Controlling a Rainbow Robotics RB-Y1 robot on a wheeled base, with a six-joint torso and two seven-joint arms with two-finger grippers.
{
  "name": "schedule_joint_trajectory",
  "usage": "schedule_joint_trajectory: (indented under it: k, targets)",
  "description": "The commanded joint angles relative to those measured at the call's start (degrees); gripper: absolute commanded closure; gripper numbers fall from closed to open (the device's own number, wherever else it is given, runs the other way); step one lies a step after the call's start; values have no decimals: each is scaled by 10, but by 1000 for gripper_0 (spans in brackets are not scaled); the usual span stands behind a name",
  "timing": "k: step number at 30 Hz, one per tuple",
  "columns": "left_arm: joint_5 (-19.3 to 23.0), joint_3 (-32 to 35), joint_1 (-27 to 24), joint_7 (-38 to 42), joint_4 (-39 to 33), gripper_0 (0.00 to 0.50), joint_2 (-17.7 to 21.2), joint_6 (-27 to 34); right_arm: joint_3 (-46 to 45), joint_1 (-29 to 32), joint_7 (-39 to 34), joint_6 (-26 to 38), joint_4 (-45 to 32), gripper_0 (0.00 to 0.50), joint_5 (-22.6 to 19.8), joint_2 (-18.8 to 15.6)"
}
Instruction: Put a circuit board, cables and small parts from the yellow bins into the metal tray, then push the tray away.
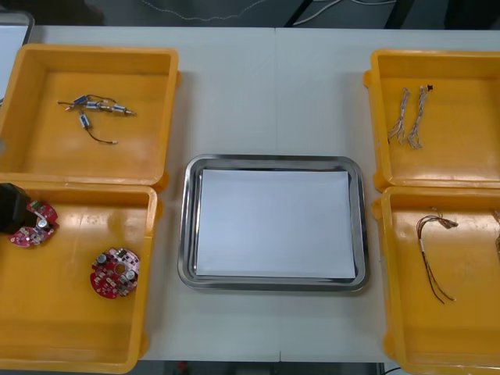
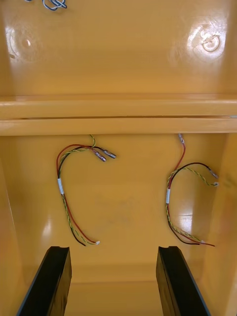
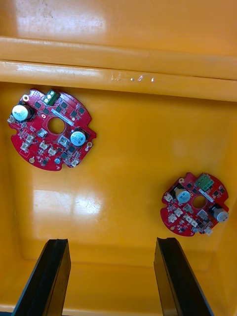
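The left gripper [image 3: 111, 242] hangs above the near left yellow bin [image 1: 78, 336], fingers apart, neither circuit board [image 3: 52, 129] between them; best to straddle one board's edge squarely before closing; the metal tray [image 1: 186, 226] holds nothing; the right gripper [image 2: 113, 249], fingers apart, hovers over red and yellow cables [image 2: 66, 197].

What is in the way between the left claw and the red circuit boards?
Nothing visible. The left claw is open above the left yellow bin; the nearer circuit board and the farther circuit board lie on bare floor beyond its fingers. The right claw is open over a cable bin.
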Motion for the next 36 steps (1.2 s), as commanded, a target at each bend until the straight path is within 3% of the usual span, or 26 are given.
schedule_joint_trajectory:
  k: [1, 36]
  targets:
    - [-5, 17, 10, -44, -14, 0, 8, -5, -19, 6, -7, 2, -16, 0, 5, 4]
    - [-5, 17, 10, -44, -14, 0, 8, -5, -19, 6, -7, 2, -16, 0, 5, 4]
